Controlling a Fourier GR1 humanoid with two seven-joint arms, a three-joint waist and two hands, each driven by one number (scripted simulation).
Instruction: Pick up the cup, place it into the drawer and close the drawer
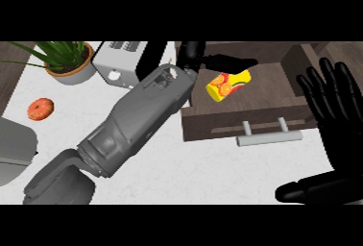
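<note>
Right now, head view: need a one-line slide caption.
Left hand over the open drawer beside the yellow fruit-print cup lying inside; right hand rests open at right.

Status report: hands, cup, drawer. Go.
Left robot hand over the open drawer, fingers at the cup, grip unclear. Cup lies inside the drawer. Right robot hand open, resting at right edge. Drawer not yet closed.

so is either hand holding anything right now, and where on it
Nothing is held. The cup lies in the drawer, the left hand open above it, the right hand open too.
</note>
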